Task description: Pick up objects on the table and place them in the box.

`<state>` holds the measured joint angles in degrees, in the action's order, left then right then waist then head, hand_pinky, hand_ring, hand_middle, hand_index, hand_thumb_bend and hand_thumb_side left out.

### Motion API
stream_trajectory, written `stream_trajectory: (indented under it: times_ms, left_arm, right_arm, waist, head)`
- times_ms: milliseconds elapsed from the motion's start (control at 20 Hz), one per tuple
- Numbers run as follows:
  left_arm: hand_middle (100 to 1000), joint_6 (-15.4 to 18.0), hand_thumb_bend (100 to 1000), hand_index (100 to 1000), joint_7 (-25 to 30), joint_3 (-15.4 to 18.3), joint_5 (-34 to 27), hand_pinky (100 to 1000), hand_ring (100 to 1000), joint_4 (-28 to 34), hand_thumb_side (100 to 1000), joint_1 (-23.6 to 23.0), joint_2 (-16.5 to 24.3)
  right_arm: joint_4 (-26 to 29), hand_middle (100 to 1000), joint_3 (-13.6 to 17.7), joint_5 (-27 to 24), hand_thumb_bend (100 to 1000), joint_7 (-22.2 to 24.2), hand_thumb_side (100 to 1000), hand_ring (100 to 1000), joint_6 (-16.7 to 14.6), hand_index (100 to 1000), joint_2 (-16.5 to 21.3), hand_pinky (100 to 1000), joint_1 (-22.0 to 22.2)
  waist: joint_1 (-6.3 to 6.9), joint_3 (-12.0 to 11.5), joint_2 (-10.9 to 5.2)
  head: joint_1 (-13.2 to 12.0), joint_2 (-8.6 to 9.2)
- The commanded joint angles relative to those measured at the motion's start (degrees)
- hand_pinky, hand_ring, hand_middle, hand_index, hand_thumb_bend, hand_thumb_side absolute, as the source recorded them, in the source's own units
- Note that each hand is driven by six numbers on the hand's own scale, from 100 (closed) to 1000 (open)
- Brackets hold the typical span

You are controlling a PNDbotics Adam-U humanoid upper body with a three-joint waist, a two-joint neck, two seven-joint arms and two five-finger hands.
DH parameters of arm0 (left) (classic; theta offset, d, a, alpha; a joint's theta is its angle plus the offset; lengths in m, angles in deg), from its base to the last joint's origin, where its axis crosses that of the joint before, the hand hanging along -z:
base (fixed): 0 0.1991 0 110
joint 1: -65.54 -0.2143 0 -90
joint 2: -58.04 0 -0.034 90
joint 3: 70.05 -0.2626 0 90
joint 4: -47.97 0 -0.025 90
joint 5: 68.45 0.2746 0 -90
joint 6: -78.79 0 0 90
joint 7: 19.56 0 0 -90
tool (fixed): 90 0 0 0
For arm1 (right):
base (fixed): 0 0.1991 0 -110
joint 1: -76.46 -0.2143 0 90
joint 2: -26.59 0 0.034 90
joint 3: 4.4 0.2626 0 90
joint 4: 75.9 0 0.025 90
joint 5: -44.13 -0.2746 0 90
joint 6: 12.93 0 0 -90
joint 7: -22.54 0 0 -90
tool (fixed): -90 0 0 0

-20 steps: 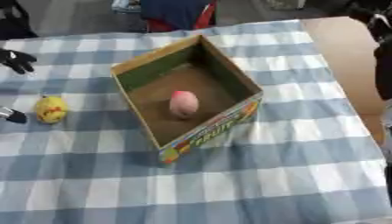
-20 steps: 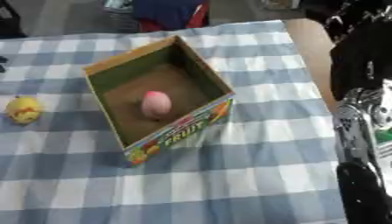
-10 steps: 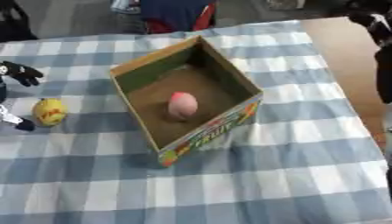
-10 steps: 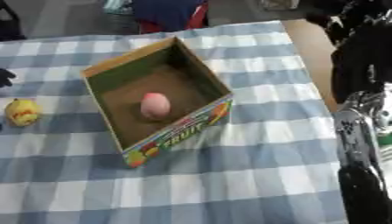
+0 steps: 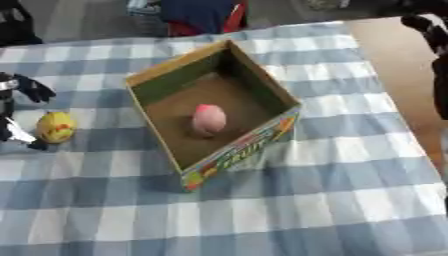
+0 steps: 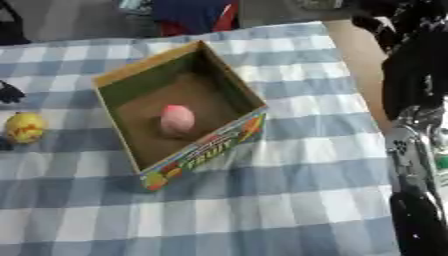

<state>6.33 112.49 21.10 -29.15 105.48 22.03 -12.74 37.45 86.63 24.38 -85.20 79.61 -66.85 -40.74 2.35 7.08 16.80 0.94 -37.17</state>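
One left robot hand (image 5: 17, 107) spread around the yellow object (image 5: 56, 127) at the tablecloth's (image 5: 289, 210) left edge, box (image 5: 184, 77) nearby.

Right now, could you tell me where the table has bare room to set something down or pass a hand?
The checked cloth lies bare in front of the box and to its right, up to the table's right edge. Inside the box, open floor surrounds the pink object. It is crowded at the left edge, where the left hand brackets the yellow object.
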Motion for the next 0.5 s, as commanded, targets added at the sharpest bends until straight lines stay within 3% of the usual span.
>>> stream_trajectory:
  times_ms: [50, 350, 500]
  left_arm:
    - [717, 0.0, 771, 848, -1.3, 0.0, 2.1, 438, 811, 0.2, 365, 1.4, 1.3]
    - [704, -0.6, 710, 835, -3.8, -0.2, 7.6, 430, 805, -0.6, 408, 2.2, 1.0]
    - [648, -0.5, 699, 811, -4.3, -0.3, 9.4, 400, 782, -1.1, 413, 2.3, 0.8]
  right_arm:
    - [1.2, 601, 0.2, 0.3, 100, 0.0, 1000, 692, 0.2, 730, 1.0, 682, -0.6]
    - [1.2, 600, 0.1, 0.1, 100, 0.2, 1000, 692, 0.5, 730, 0.9, 683, -0.6]
    - [1.2, 600, 0.1, 0.1, 100, 0.2, 1000, 692, 0.6, 730, 1.0, 684, -0.5]
  waist:
    - [0.08, 0.1, -0.97]
    - [0.3, 0.2, -0.93]
    - [0.37, 0.3, -0.92]
  head:
    - [-0.2, 0.77]
    - [-0.6, 0.9]
    - [-0.7, 0.93]
